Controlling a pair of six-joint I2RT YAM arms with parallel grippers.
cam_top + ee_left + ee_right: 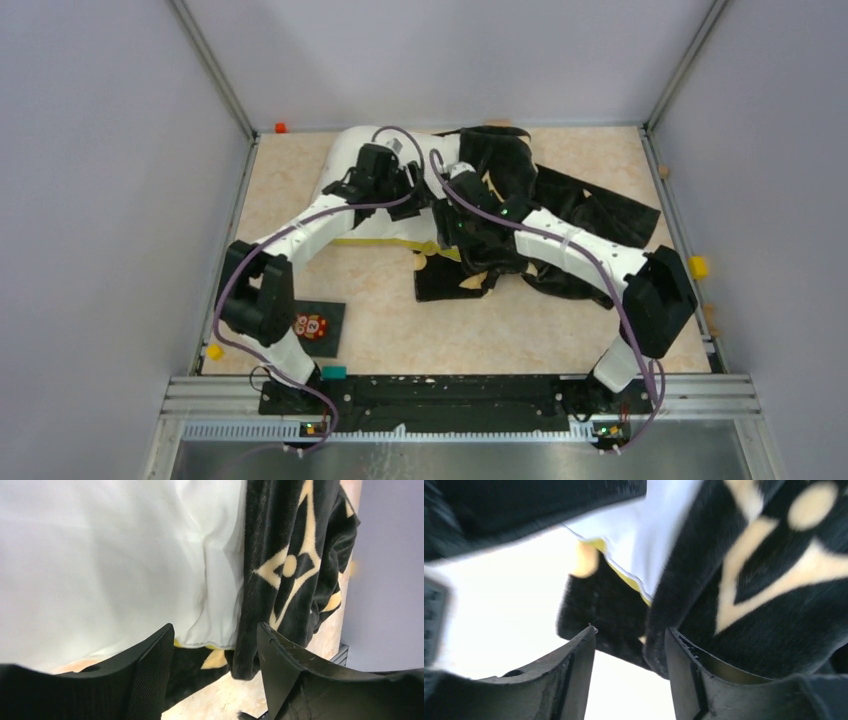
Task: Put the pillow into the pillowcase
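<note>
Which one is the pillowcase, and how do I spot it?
Look at the far half of the tan table. The pillowcase is the crumpled black cloth beside the white pillow. Only it has cream flower shapes, unlike the small flat card.

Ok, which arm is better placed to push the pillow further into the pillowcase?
Left, probably: the left end effector hangs open over the exposed pillow; the right end effector is open at the pillowcase edge.

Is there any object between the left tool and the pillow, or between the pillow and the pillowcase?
Nothing visible does. The left tool hangs open just over the pillow, and the pillowcase lies against the pillow's side. The right tool, also open, is at that same fabric edge.
</note>
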